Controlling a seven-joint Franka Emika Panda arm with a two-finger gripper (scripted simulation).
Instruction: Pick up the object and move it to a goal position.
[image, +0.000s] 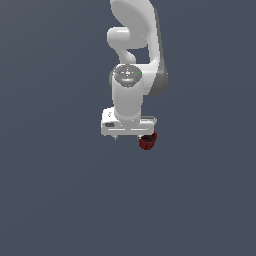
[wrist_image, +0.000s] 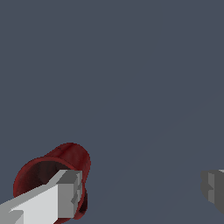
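The object (image: 147, 141) is a small dark red cup with a dark hollow inside. In the exterior view it sits just under the end of the white gripper hand on the exterior view's right. My gripper (wrist_image: 140, 192) is open, its jaws spread wide. One finger (wrist_image: 61, 197) overlaps the object (wrist_image: 65, 159) at its rim, while the other finger (wrist_image: 214, 188) stands far from it. Nothing lies in the gap between the fingers. In the exterior view the gripper (image: 131, 137) points down, and its hand hides most of the fingers.
A plain dark grey-blue surface (image: 60, 200) fills both views. The white arm (image: 135, 45) rises behind the gripper. No other objects or edges show.
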